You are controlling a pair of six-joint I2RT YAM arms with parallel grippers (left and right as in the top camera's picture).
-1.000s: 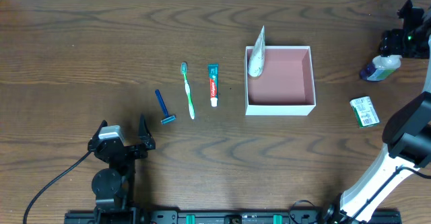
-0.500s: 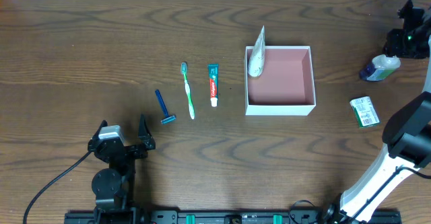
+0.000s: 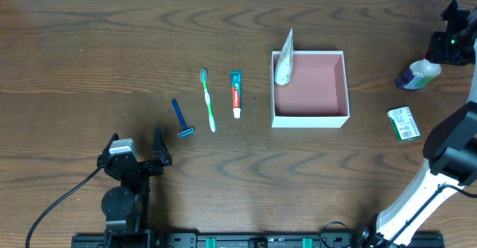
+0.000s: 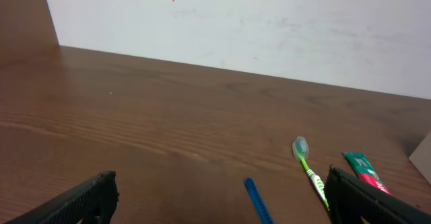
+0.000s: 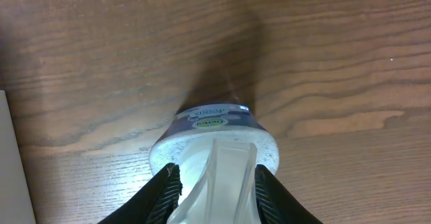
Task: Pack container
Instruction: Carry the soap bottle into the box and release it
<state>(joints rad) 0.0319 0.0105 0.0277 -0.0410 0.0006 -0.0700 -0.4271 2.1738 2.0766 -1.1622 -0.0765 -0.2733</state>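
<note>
Fingers (image 5: 159, 196) of right gripper (image 5: 217, 187) clamp bottle (image 5: 215, 120) near its top. Well to their left sits container (image 3: 311, 120), open side up; prob. light, thin-walled, slides easily, so grip one wall's rim if req'd. On left gripper (image 3: 136, 140), fingers apart.

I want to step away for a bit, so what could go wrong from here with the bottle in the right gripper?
The right gripper pinches the bottle only by its narrow top, so it may swing or slip during the carry. The tube leans tilted on the back wall of the container, sticking out above it; setting the bottle in nearby could knock it out.
</note>
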